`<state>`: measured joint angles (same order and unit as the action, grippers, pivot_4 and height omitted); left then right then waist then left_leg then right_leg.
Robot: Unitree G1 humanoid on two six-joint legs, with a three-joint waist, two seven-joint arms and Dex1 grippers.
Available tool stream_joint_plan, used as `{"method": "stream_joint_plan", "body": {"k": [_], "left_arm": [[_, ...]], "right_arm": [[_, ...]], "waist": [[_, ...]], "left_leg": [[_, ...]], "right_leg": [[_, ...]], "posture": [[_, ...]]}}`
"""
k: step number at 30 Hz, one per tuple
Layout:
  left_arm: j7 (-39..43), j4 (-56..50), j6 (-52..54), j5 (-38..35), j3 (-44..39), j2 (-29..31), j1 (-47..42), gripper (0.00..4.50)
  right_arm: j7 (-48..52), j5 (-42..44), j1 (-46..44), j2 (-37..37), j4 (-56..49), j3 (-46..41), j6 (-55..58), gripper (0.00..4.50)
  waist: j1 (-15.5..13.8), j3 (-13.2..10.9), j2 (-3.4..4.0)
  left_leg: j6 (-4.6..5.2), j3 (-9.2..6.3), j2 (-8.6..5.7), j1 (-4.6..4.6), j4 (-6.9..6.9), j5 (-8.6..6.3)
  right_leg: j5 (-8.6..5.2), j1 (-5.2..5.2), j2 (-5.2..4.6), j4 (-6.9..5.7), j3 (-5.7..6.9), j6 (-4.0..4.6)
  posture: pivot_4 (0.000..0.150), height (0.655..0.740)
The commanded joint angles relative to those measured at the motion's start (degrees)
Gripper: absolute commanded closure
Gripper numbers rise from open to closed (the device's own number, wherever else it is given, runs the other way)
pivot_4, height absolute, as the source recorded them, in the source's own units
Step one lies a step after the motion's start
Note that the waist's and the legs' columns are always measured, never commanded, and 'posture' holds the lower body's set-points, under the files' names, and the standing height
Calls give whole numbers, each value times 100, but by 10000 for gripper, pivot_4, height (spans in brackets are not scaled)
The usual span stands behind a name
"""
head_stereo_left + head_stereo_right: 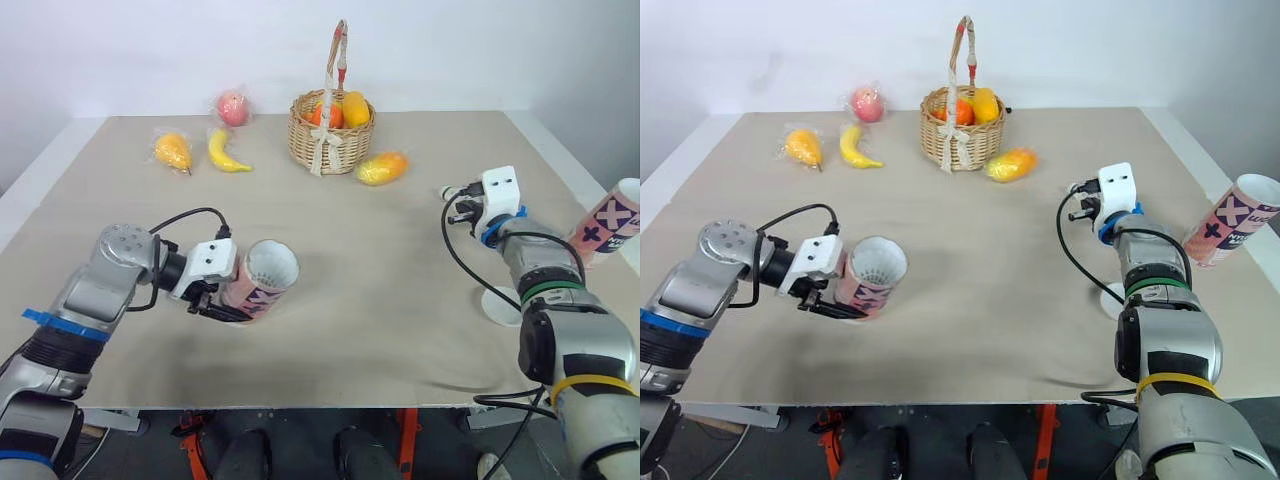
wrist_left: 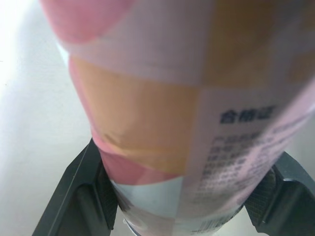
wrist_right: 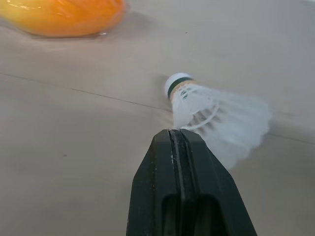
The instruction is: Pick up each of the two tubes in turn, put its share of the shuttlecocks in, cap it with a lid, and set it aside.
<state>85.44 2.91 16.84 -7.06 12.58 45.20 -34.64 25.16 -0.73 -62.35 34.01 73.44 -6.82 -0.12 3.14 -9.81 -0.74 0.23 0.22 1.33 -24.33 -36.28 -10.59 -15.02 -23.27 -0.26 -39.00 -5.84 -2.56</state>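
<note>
Fingers of the left gripper are spread wide and clamped on either side of the pink tube, which sits tilted at the near left of the table with its open mouth raised. Right of centre, the right gripper has its jaws pressed together. Its tip touches the feathers of a shuttlecock; whether a feather is pinched, I cannot tell. A white lid lies near that arm. The second tube stands at the far right edge.
</note>
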Motion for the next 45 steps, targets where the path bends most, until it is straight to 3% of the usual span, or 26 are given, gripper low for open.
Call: {"method": "stream_joint_plan", "body": {"k": [1,4,11,14,20,24,27,35,38,45], "left_arm": [[72,-86,97,-13,221,30,125,15981],[65,-78,99,-21,243,15,112,15981],[58,-33,56,-16,305,-42,99,15981],[60,-4,43,-12,324,-72,71,15981],[66,33,15,0,328,-98,50,15981],[49,-12,33,-2,310,-79,88,15981],[47,-44,48,-11,288,-47,127,15981],[75,5,18,-4,322,-44,113,15981],[93,47,-6,-7,343,-81,84,15981],[127,137,-75,21,398,-168,18,15981]], "right_arm": [[387,80,-51,213,-552,-43,-313,44142],[1035,252,175,287,-1351,-47,-571,44142],[2856,1538,1774,669,-5733,-38,582,44142],[2963,1690,1997,825,-6499,-30,1064,44142],[2937,1763,2019,957,-6881,2,1582,44142],[2757,1664,2143,1071,-6839,-39,2007,32159],[2601,1637,2581,1236,-7194,-165,2325,16201],[2678,3067,4511,1358,-9131,-1193,3866,16201],[2118,2680,4760,1187,-9185,-919,3829,16201],[756,1589,4179,423,-7826,-184,3431,16201]], "waist": [[4,0,0],[10,-1,1],[-41,0,2],[-41,0,2],[-49,0,1],[-59,0,1],[-69,0,0],[-72,0,0],[-57,1,-1],[-60,3,-4]], "left_leg": [[0,1,0,0,0,0],[0,1,0,1,0,0],[1,-10,4,-2,0,-6],[3,-9,4,-4,-5,-9],[2,-7,8,-1,-19,-8],[2,-6,7,-2,-19,-8],[6,-9,3,-5,-17,-11],[20,-18,-1,-11,-16,-20],[20,-14,0,-3,-22,-20],[19,8,2,7,-31,-5]], "right_leg": [[0,0,0,0,0,0],[0,0,1,0,0,0],[-6,2,2,-1,8,-3],[-6,2,0,-2,8,-3],[-10,6,2,-2,10,-23],[-10,6,1,-2,9,-20],[-13,6,-2,-2,12,-14],[-18,7,-5,-1,19,-9],[-31,12,-4,-2,15,-44],[-10,15,-4,-2,-3,-42]], "posture": [[1500,7400],[1500,7400],[1500,7400],[1500,7400],[1500,7400],[1500,7400],[1500,7400],[1500,7400],[1500,7400],[1500,7400]]}}
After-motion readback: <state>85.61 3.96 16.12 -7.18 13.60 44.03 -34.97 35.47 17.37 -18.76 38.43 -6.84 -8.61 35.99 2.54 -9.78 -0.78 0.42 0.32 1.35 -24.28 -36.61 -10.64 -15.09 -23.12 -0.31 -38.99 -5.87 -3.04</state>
